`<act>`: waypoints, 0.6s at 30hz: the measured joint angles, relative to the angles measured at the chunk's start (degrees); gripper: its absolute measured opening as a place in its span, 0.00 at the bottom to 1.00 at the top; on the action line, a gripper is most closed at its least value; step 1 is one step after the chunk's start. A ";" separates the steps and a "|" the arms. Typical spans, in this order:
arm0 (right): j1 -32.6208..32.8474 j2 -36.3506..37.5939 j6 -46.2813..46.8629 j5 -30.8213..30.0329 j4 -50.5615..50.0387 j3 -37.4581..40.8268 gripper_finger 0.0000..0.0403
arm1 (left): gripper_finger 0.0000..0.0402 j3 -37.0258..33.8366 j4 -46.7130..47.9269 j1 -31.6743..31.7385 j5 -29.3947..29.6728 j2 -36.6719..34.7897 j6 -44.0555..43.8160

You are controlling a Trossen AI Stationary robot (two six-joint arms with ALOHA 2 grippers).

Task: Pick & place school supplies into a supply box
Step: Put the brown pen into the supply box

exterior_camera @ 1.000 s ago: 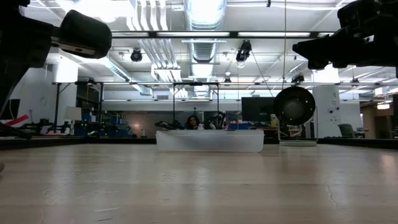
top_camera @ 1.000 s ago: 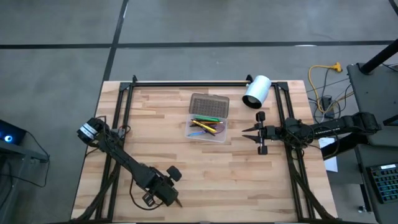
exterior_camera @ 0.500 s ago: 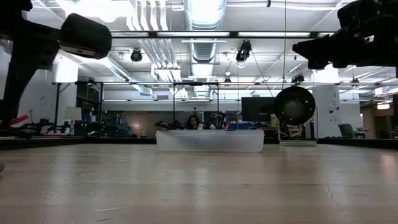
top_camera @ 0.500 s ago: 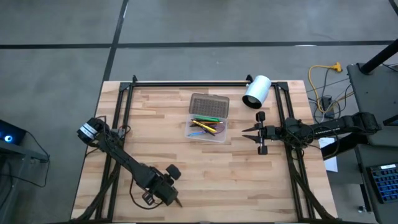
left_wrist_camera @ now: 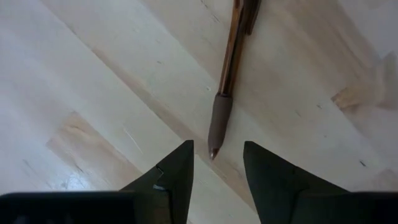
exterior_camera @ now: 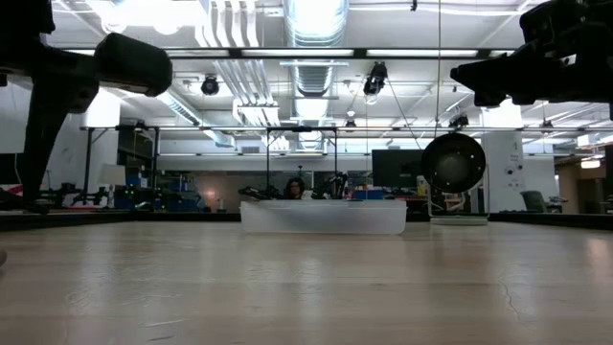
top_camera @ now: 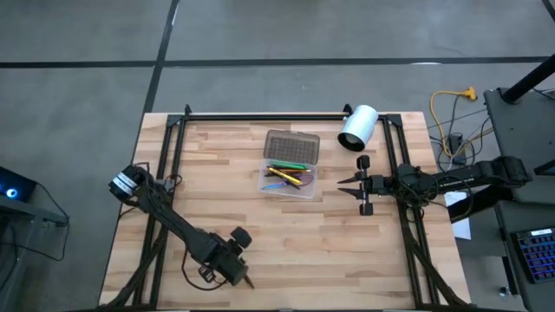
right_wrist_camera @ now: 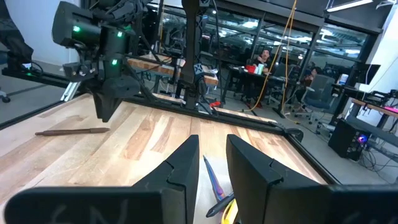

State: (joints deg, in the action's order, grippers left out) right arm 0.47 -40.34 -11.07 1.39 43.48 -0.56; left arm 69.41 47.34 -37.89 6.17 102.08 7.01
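**Inspector:** Starting at the lower left of the high view. The left gripper (top_camera: 234, 270) hangs over the front left of the table. In its wrist view the fingers (left_wrist_camera: 177, 171) stand parted and hold nothing; a dark brown pen (left_wrist_camera: 227, 84) lies flat on the wood, tip just ahead of the gap.

**Second:** Handling?

**Inspector:** By its look: light, stiff, slim, likely to roll. I would close across the rubber grip (left_wrist_camera: 218, 121), where the pads should slip least.

**Second:** Centre?

**Inspector:** The supply box (top_camera: 290, 165) sits open at upper centre, with coloured pencils (top_camera: 284, 176) inside.

**Second:** Right side?

**Inspector:** The right gripper (top_camera: 342, 184) waits beside the box, jaws slightly apart, holding nothing. A white cylinder (top_camera: 357, 128) lies behind it.
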 joint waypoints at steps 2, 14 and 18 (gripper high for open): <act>0.00 0.00 0.11 -0.02 0.00 0.00 0.18 | 0.31 0.00 -0.08 0.00 0.01 0.55 0.09; -0.02 0.02 0.07 -0.02 0.00 0.00 0.18 | 0.31 0.00 -0.76 0.04 0.29 0.74 2.38; -0.01 0.01 0.00 -0.02 0.00 0.00 0.18 | 0.31 0.00 -0.76 0.07 0.29 0.76 2.38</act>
State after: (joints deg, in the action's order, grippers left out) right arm 0.46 -40.32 -11.07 1.37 43.48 -0.56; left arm 69.41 46.59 -37.82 6.46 102.85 9.39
